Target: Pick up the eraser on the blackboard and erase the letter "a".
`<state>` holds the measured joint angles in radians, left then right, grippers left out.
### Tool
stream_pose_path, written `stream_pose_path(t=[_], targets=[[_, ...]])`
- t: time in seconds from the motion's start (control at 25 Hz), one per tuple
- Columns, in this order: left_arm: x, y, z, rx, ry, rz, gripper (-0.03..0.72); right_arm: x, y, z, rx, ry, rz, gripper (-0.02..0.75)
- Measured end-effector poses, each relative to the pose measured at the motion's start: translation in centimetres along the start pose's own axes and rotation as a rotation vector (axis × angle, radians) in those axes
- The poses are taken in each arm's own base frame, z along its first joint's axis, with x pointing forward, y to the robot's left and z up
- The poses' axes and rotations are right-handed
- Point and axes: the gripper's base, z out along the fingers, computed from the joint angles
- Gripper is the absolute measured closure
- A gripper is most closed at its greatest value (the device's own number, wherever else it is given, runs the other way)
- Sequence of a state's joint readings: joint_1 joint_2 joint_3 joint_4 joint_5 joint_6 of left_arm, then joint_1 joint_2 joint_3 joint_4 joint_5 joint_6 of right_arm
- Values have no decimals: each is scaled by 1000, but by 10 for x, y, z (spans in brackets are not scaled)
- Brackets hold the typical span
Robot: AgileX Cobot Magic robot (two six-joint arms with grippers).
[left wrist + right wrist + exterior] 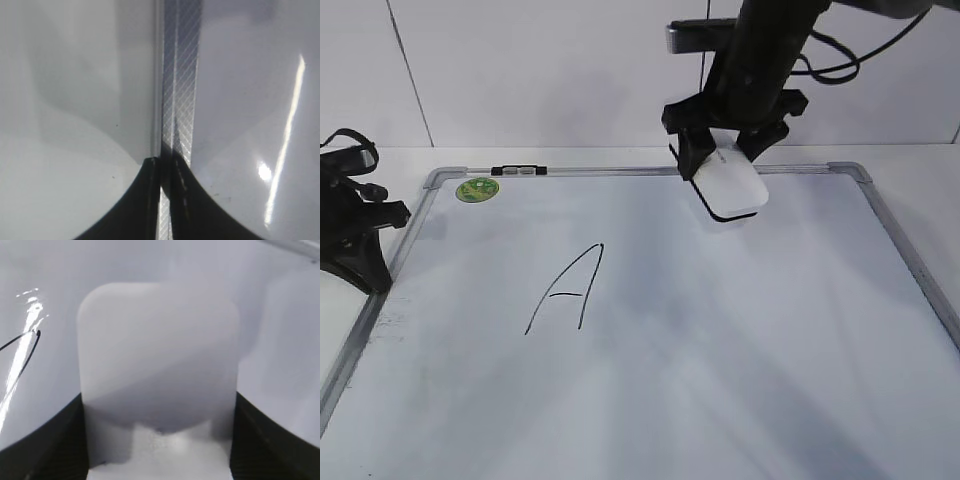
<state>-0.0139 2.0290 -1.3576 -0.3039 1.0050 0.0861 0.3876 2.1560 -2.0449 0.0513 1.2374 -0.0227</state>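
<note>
Eraser (157, 365) fills the right wrist view, pinched between the right gripper (728, 160) fingers and tilted over the blackboard (880, 230) top edge; left gripper (162, 200) apparently pressed together; lowercase "a" not clearly visible, so locate it, then press flat.

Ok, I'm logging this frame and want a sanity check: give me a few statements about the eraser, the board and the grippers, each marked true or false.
1. The right gripper grips the eraser. True.
2. The eraser lies beside the capital A. False: it is near the blackboard's far edge, well right of the A.
3. A green sticker sits at the board's far left corner. True.
4. The left gripper holds a marker. False: it holds nothing, poised over the board's frame.
</note>
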Motion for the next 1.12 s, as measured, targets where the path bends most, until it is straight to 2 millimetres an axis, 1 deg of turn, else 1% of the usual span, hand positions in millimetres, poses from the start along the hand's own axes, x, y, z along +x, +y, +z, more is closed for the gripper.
stream_pose_path(t=[0.36,0.56,0.68,0.84,1.04,1.12], targets=[[0,0,0,0,0,0,671,5,-10,-70,145,-136,37,209],[0,0,0,0,0,0,671,18,-18,-99,220,-175,58,209],[0,0,0,0,-2,0,671,31,-27,-108,249,-163,86,209],[0,0,0,0,-2,0,671,49,-41,-113,285,-131,127,209],[0,0,0,2,-2,-1,671,71,-53,-122,321,-113,171,209],[0,0,0,3,-2,-2,671,80,-59,-122,329,-94,190,209]])
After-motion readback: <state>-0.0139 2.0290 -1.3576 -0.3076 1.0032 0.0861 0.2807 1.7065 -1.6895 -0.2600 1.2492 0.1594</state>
